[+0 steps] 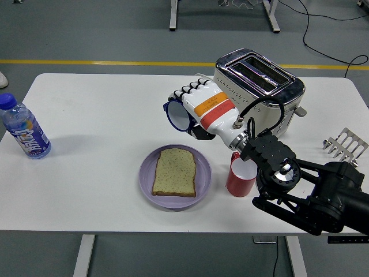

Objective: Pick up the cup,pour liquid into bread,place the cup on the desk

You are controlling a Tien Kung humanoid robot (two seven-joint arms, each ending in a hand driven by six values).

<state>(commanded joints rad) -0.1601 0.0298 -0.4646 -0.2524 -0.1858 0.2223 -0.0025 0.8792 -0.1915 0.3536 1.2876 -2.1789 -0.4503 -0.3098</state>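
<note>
My right hand (193, 107) is shut on a dark blue cup (177, 115) and holds it tipped on its side, mouth facing left, above and behind the plate. A slice of bread (174, 172) lies on a purple plate (147, 179) at the table's middle front. A red cup (239, 178) stands upright right of the plate, partly hidden by my right forearm (277, 167). My left arm is out of view.
A chrome toaster (259, 81) stands behind my right hand. A water bottle (24, 130) stands at the far left edge. A metal toast rack (345, 144) sits at the right edge. The white table (92, 104) spans the view.
</note>
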